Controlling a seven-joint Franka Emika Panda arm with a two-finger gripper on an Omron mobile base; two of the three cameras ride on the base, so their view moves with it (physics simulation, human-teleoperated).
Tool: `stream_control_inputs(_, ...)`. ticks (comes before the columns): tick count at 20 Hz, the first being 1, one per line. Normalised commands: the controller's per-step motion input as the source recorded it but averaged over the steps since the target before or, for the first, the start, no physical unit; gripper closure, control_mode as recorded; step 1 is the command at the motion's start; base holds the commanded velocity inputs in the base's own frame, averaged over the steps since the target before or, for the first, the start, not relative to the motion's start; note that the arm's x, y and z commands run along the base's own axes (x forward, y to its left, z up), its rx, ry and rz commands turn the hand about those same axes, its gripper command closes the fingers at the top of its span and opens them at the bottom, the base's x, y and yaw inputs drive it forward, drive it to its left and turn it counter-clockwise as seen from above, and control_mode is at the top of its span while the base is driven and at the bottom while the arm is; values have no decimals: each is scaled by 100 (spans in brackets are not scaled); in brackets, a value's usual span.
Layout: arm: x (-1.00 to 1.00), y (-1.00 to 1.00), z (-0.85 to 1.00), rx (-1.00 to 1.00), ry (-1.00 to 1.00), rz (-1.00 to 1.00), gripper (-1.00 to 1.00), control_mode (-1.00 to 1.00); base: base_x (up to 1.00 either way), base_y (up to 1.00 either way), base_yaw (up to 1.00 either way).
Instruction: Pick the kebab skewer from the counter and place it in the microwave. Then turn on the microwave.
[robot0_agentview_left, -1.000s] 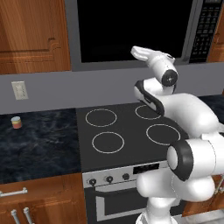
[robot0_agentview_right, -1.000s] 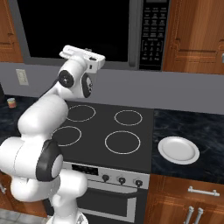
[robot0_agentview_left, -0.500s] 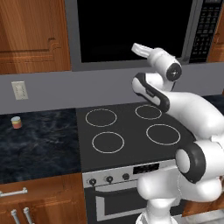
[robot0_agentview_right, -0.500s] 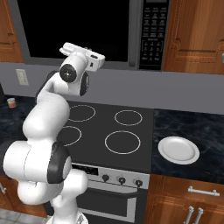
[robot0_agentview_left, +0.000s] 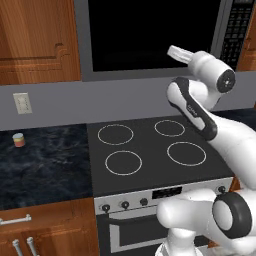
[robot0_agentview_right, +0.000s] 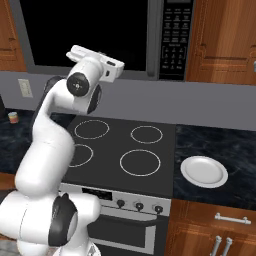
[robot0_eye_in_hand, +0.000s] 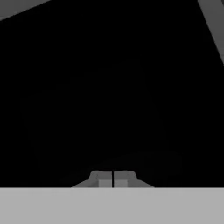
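Kebab skewer isn't on the bare counter (robot0_agentview_left: 45, 160); probably inside the microwave (robot0_agentview_left: 150, 35), can't confirm. Fingertips (robot0_eye_in_hand: 105, 178) clenched together, grasping nothing, facing the dark door glass. Gripper (robot0_eye_in_hand: 113, 179) should slide right to the keypad strip (robot0_agentview_right: 172, 37) and press squarely.

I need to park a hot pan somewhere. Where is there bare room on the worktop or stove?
The stovetop with its four rings is bare. Left of it, the counter holds just a small striped cylinder near the wall. Right of the stove, a white plate takes the near part, with bare stone behind it.
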Motion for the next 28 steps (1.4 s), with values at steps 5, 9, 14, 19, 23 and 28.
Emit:
stream_control_inputs(5,-65,-65,12,0,2,0,100,-100,0,0,0)
stream_control_inputs(9,-9,-88,0,5,16,0,100,-100,0,0,0)
stream_control_inputs(14,26,-87,-5,23,14,0,100,-100,0,0,0)
stream_control_inputs(19,12,-57,-2,31,11,0,100,-100,0,0,0)
stream_control_inputs(23,0,-27,-16,30,7,0,100,-100,0,0,0)
stream_control_inputs(28,0,-17,-34,29,2,0,100,-100,0,0,0)
